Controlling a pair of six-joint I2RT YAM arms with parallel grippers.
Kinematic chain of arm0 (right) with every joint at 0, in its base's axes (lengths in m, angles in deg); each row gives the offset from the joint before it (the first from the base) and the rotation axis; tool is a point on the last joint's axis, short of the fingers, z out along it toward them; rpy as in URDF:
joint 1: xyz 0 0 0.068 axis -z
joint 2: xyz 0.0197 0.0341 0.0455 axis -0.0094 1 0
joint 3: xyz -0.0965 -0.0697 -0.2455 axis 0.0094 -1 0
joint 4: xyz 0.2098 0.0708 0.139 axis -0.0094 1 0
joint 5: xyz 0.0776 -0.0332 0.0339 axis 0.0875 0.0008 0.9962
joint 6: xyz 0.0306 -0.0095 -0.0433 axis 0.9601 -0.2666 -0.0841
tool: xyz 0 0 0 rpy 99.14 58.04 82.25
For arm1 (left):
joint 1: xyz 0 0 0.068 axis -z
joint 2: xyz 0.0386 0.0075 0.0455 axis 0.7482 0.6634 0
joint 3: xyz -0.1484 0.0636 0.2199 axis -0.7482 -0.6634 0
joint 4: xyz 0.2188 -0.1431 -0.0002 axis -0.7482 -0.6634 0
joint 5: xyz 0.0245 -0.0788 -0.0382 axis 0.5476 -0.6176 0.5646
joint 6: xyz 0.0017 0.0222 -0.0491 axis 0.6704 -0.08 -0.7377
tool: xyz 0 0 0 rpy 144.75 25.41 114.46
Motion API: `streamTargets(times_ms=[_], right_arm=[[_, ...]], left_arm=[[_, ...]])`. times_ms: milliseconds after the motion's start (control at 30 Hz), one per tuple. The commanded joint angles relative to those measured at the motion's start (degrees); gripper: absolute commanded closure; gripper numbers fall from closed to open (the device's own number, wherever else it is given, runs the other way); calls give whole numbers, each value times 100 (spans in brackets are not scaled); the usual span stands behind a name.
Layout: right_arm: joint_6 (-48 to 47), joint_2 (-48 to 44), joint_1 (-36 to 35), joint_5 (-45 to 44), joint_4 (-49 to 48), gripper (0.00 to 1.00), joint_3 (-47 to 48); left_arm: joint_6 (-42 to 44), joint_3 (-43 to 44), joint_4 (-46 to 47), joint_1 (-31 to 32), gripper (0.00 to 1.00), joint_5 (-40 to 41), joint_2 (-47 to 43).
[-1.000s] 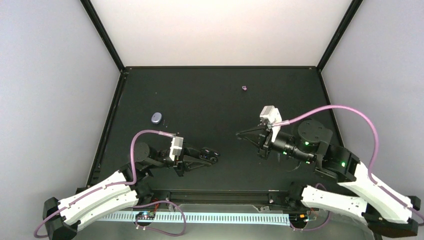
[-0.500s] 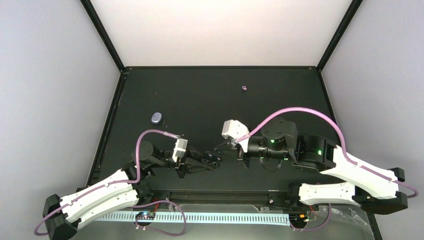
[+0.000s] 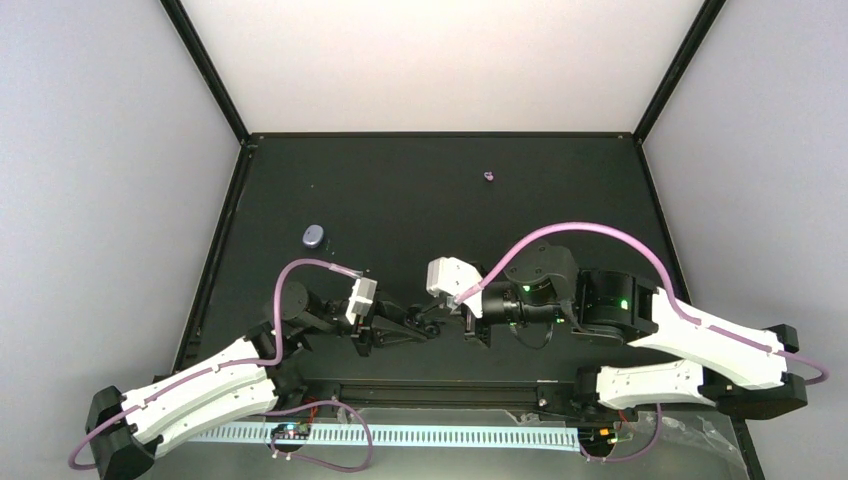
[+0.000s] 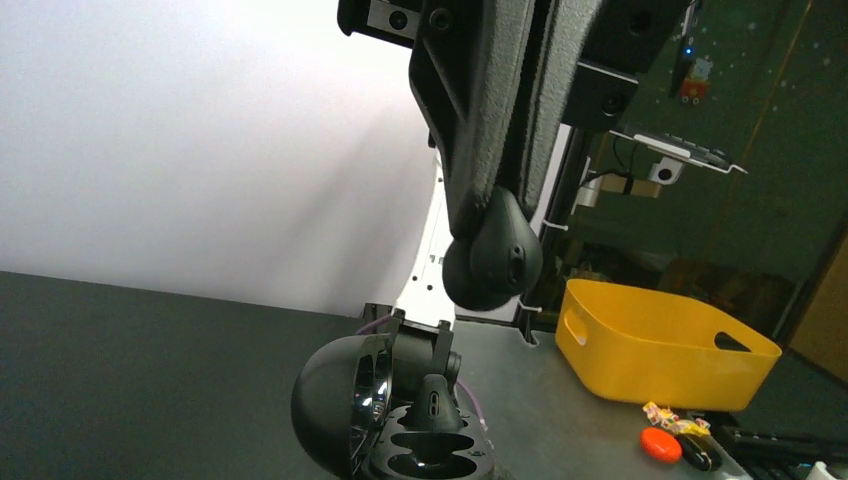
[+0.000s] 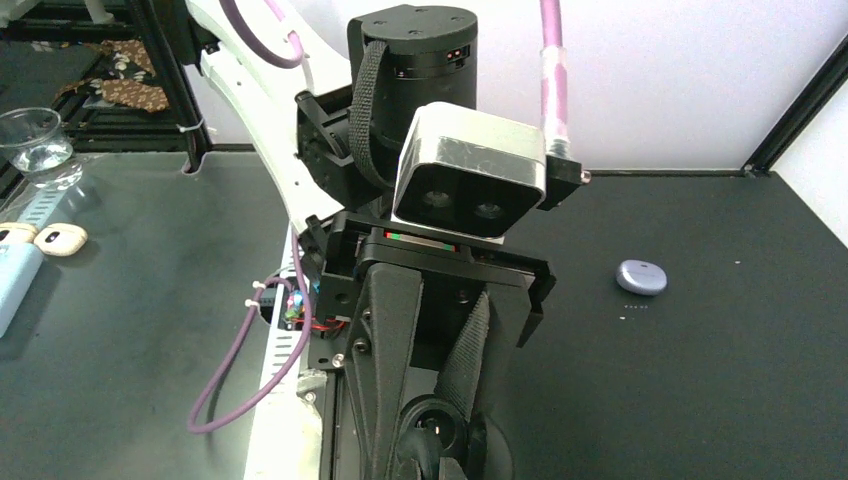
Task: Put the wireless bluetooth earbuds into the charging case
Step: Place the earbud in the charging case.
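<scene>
The small, rounded, grey-purple charging case (image 3: 313, 236) lies closed on the left half of the matte black table (image 3: 420, 190), well apart from both arms. In the right wrist view the case (image 5: 641, 276) shows as a shut pebble lying flat on the surface. Nearer the front edge, the black two-finger left gripper (image 3: 426, 319) reaches rightward, low over the table. In its own wrist view the right gripper's textured dark fingers (image 4: 470, 100) lie pressed side by side and hold a rounded black earbud between the tips, above an open black charging case. Just to its right, the black right gripper (image 3: 455, 318) points leftward, nearly nose to nose with the left one. It is dark against the dark table, but the left wrist view shows its claw closed on the black earbud. Farther back and right of centre, one tiny glossy purple earbud (image 3: 488, 176) sits alone on the table, well away from the case and both grippers.
</scene>
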State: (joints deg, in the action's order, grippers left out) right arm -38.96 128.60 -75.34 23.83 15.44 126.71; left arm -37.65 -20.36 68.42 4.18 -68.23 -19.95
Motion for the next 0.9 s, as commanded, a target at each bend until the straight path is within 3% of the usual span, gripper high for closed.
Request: streamTargets(times_ms=[0,867], right_arm=[[-26,31,-96,-43,-113,99,-51],[17,252,-218,-652,-295,99,-355]], left_arm=[[6,149,243,46,98,-110,18],[41,219,187,47,98,-40,1]])
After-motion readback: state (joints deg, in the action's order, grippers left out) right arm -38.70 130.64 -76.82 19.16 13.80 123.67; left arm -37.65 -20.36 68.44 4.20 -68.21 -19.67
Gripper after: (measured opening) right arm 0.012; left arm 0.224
